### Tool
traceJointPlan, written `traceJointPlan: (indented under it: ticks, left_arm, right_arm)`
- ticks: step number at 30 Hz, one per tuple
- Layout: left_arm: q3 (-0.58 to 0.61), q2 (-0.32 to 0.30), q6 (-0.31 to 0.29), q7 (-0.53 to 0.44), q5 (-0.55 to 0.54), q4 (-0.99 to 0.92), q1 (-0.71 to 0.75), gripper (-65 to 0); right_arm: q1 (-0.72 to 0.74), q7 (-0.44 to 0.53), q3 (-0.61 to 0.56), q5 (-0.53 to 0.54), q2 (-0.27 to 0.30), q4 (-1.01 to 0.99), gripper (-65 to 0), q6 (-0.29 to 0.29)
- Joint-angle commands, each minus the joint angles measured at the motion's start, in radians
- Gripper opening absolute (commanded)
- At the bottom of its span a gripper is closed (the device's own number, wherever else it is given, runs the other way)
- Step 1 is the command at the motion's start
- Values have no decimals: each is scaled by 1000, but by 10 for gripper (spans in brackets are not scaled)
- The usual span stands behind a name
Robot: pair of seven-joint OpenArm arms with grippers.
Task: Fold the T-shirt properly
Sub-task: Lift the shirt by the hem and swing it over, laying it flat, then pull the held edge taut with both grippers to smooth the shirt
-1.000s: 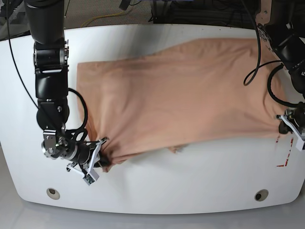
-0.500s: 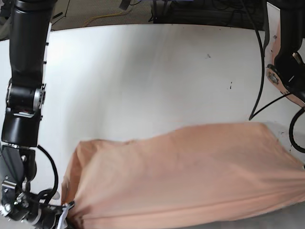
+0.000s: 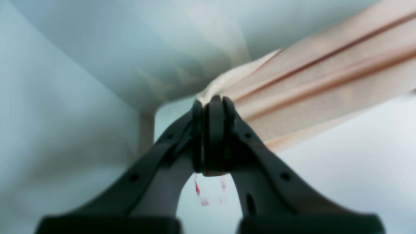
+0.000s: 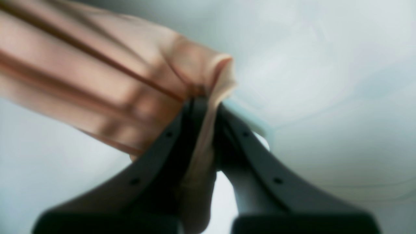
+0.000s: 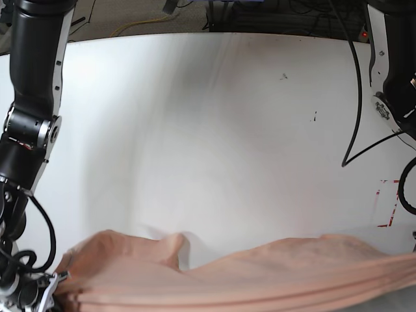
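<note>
Lifted high above the bench since a moment ago, the peach T-shirt (image 5: 260, 276) now stretches taut across the bottom of the base view, leaving most of the white surface bare. Both grippers grip its ends: the left gripper (image 3: 211, 100) fingers pinched together on one corner, the right gripper (image 4: 203, 104) fingers clamped on bunched fabric.

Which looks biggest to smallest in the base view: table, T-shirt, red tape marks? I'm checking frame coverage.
1. White table, filling most of the view.
2. Peach T-shirt, a band along the bottom edge, partly cut off and close to the camera, so its apparent size is unsure.
3. Red tape marks, by far the smallest.
</note>
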Motion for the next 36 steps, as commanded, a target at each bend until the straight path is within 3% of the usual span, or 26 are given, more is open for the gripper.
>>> traceJointPlan:
  ticks: [1, 5, 15, 23, 32, 36]
  left_arm:
    - [-11, -23, -1, -1, 32, 65, 27, -650]
    - [-44, -17, -1, -1, 32, 160, 204, -650]
    - [-162, 27, -1, -18, 32, 249, 666, -650]
    - [-179, 29, -1, -142, 38, 249, 972, -647]
    - [-179, 27, -1, -249, 41, 246, 1176, -646]
    - [-179, 24, -1, -262, 41, 246, 1237, -646]
  right_arm:
    - [-59, -33, 47, -38, 17, 111, -650, -5]
    - [-286, -31, 122, -36, 6, 241, -650, -5]
    - [-748, -30, 301, -36, -143, 401, -650, -5]
    - [-1003, -30, 361, -36, -243, 460, -650, -5]
    - [-1193, -45, 413, -36, -307, 506, -650, -5]
    - [-1270, -45, 415, -36, -315, 549, -587, -5]
